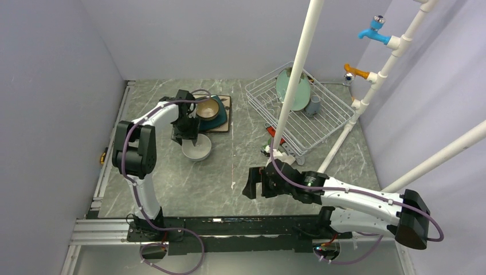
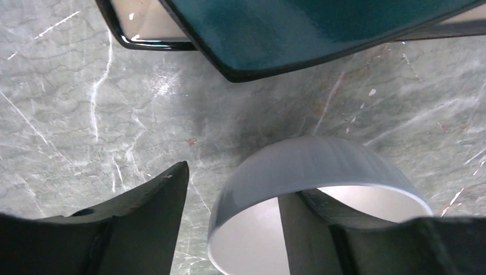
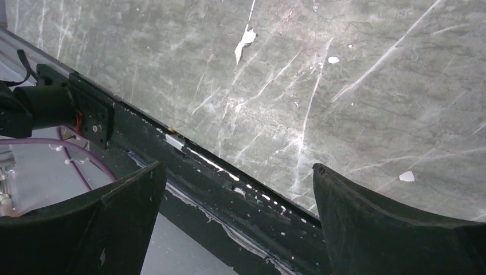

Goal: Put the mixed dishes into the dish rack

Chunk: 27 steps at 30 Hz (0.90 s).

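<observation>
I see the one white bowl [image 2: 309,166] left of the surface's centre, my left gripper [image 2: 234,186] part-open astride its rim with the outer finger clear, one brown glazed bowl [image 1: 208,109] on one teal square plate [image 2: 298,28] just behind, one mint-green plate [image 1: 304,91] and one mug [image 1: 313,105] in the far-right dish rack [image 1: 321,123], and my right gripper [image 3: 238,167] wide open and empty.

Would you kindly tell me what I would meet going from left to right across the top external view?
From the left: white bowl → right tool → mint-green round plate → small grey-white mug → orange tap.
</observation>
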Tool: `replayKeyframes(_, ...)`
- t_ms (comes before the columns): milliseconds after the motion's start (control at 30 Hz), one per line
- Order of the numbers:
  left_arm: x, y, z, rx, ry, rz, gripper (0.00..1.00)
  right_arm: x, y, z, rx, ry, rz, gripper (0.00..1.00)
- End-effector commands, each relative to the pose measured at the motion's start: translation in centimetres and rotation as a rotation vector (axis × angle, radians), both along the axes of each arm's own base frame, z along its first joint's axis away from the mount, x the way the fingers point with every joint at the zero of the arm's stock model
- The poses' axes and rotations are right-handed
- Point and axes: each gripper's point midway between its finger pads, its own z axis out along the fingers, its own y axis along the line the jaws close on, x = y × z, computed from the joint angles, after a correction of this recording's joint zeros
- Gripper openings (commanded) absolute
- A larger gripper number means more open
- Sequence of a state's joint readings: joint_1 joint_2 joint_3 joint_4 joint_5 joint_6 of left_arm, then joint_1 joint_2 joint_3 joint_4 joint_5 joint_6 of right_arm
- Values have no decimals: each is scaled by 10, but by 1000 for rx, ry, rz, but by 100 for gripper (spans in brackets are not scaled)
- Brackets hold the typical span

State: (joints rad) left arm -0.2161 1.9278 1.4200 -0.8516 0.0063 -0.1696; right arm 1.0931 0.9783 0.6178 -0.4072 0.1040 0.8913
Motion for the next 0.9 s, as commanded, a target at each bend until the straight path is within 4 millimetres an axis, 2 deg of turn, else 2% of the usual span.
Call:
replayKeyframes(0,3,-13,11,3,-24,-60,60,4,9,0,26,-11,-7,100)
replayKeyframes(200,5,-16,18,34,-41,-88,39,9,13,3,-1,-23,0,100)
replayKeyframes(367,6,-23,35,5,-95,-100,23,11,11,-4,-34,-20,-6,100)
replayKeyframes(533,11,-28,56,31,-178,-126,0,11,9,-5,-36,-17,-18,100)
replayKeyframes(767,15,-43,110,-75,-400,-152,0,17,7,-2,-70,-44,-23,100)
replayKeyframes(867,12,-62,147,-186,-554,-217,0,17,7,-5,-80,-34,-23,100)
